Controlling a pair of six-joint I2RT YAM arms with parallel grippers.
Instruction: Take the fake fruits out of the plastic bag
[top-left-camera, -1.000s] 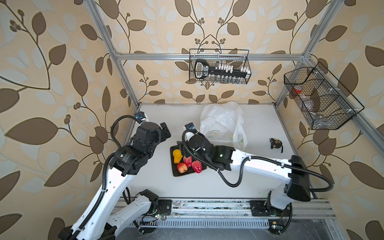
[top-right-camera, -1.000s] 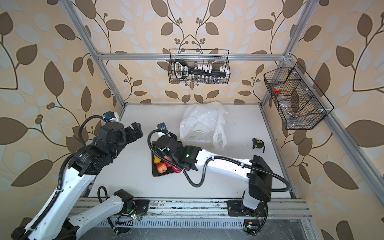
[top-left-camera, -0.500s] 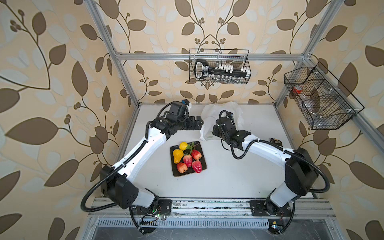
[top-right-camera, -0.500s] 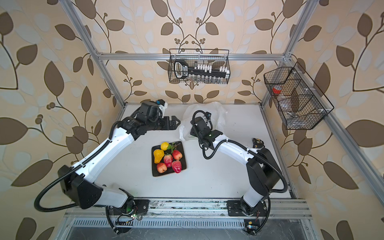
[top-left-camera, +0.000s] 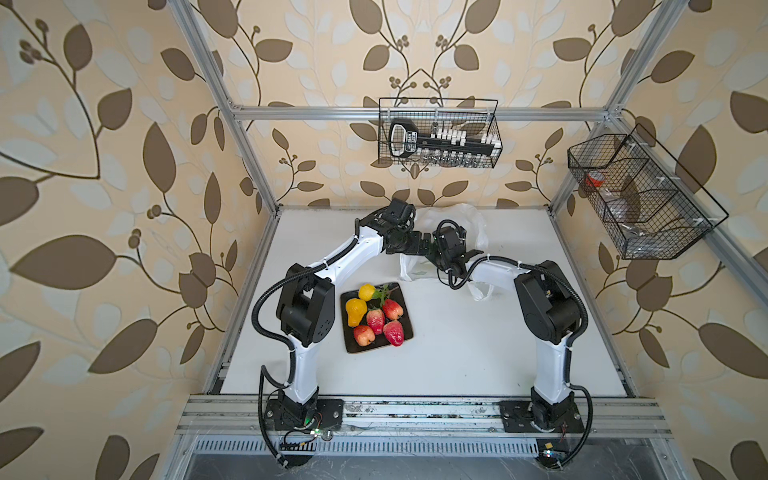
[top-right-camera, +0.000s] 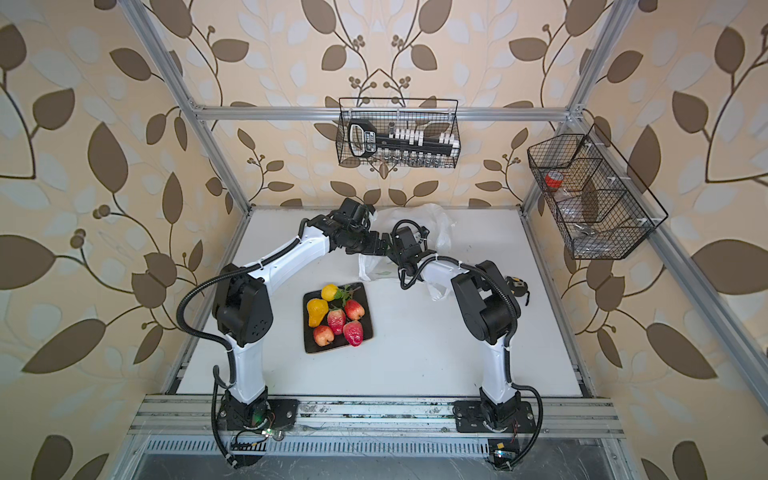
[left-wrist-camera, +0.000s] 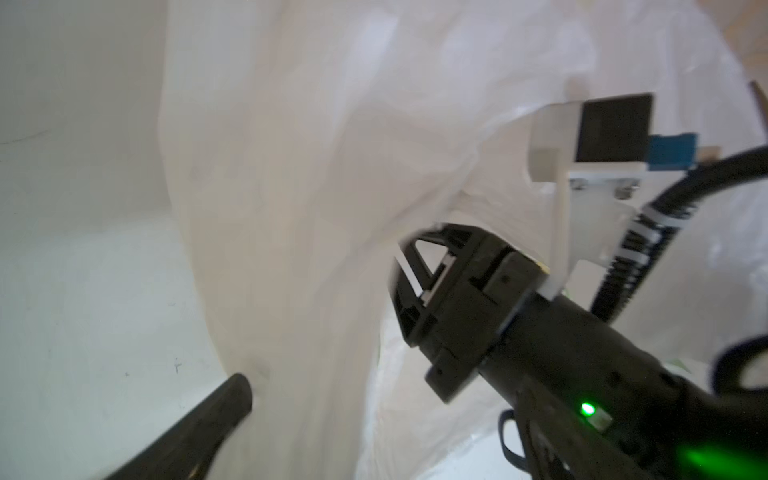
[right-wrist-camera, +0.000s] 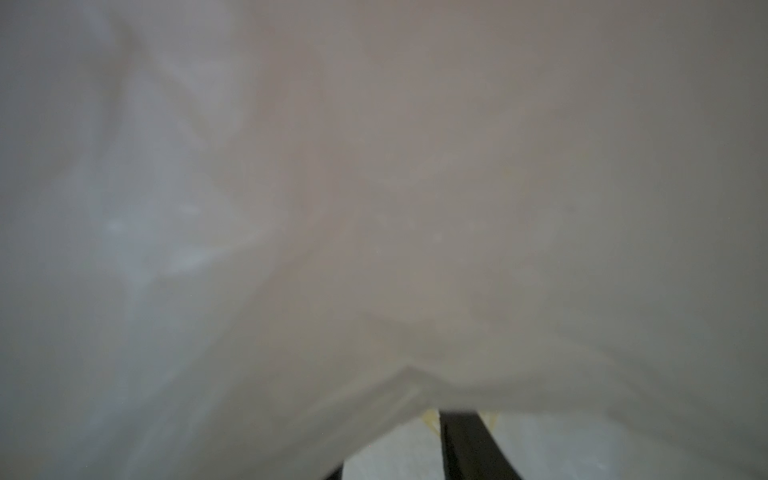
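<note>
1. Right wrist view was almost filled by the blurred film of the plastic bag (right-wrist-camera: 374, 187); only one dark finger (right-wrist-camera: 465, 444) showed beneath it, so I could not tell how far the right claw (left-wrist-camera: 401, 286) stood open, or whether it pinched the film
2. Left wrist view showed one finger (left-wrist-camera: 216, 407) of the left claw (top-left-camera: 422, 247) far to one side, against a fold of the bag; its partner was on the other side, in front of the right arm. The jaws stood wide, gripping nothing I could see
3. Both top views had the two claws meeting at the bag near the back of the desk (top-left-camera: 457, 353). The arms covered the bag's middle, and its contents could not be made out
4. The fake fruits (top-left-camera: 376, 316) lay outside the bag on a black plate (top-left-camera: 350, 345): four red, two yellow, one green sprig
5. The back basket (top-left-camera: 436, 99) held a black holder with white pieces; the side basket (top-left-camera: 598, 149) held a red-topped thing (top-left-camera: 595, 179), otherwise unclear
</note>
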